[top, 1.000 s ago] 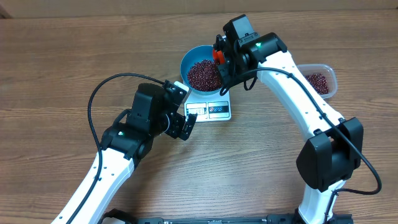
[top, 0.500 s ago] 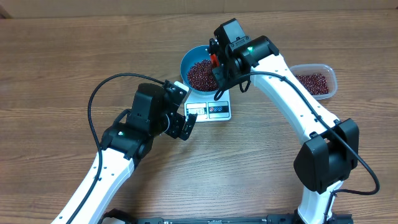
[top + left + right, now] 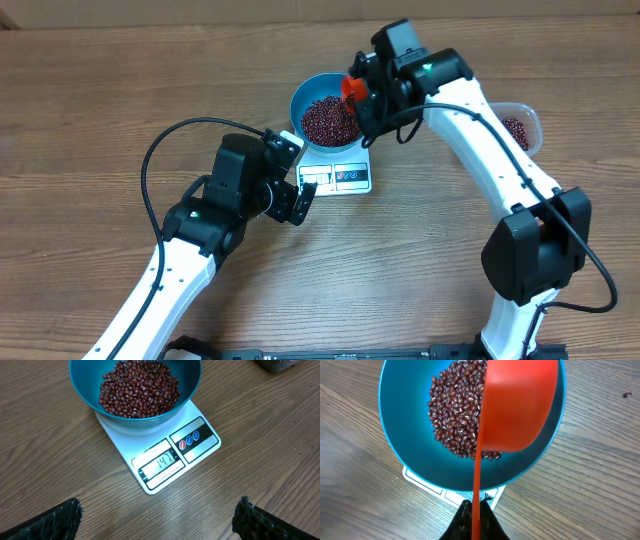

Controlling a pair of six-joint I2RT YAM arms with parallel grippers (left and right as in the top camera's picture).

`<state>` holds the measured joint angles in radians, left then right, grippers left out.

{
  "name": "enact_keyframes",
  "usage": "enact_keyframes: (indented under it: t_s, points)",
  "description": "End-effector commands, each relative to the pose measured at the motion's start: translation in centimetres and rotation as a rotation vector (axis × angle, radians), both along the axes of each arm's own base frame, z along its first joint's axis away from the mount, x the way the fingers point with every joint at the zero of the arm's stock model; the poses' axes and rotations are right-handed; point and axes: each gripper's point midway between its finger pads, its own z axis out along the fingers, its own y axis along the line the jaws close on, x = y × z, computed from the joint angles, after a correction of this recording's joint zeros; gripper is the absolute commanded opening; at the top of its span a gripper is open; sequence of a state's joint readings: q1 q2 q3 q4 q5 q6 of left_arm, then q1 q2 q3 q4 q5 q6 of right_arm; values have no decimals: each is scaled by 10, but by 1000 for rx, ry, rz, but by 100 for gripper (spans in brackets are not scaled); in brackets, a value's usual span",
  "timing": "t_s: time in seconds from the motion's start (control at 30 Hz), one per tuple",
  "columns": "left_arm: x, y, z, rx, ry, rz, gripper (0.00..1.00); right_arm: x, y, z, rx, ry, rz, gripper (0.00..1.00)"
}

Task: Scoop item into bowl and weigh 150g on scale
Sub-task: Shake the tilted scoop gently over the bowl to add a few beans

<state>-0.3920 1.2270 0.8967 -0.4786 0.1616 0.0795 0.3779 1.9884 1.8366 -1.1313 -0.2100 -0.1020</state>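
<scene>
Plainly, the scale (image 3: 165,455) display reads 147 in the left wrist view. Beside it sits a black patch with three round red and blue marks, and the small print around the display is too fine to read. Only that view gives the number: overhead the panel is a pale blur, and the right wrist view shows just a corner of the scale under the bowl (image 3: 405,455). The bowl stands on the scale's far half, with the beans (image 3: 140,387) heaped inside. The right gripper (image 3: 474,517) is clamped on the thin handle of a red scoop (image 3: 517,405), which hangs over the bowl's right side. The left gripper (image 3: 160,522) has its jaws wide apart, holding nothing, on the near side of the scale. Overhead alone shows a clear tub (image 3: 533,120) with more beans, far right.
</scene>
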Motion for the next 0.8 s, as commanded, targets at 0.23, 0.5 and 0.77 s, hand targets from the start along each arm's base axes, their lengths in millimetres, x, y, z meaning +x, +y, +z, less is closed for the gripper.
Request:
enact_keyframes:
  t_s: [0.23,0.5,0.77]
  points:
    - [3,-1,7,-10,-15,-7,100,7,-6,35,117,-35,-13,4]
    - [3,-1,7,-10,-15,-7,100,7,-7,35,117,-35,-14,4]
    - [3,-1,7,-10,-15,-7,100,6,-6,35,116,-34,-13,4]
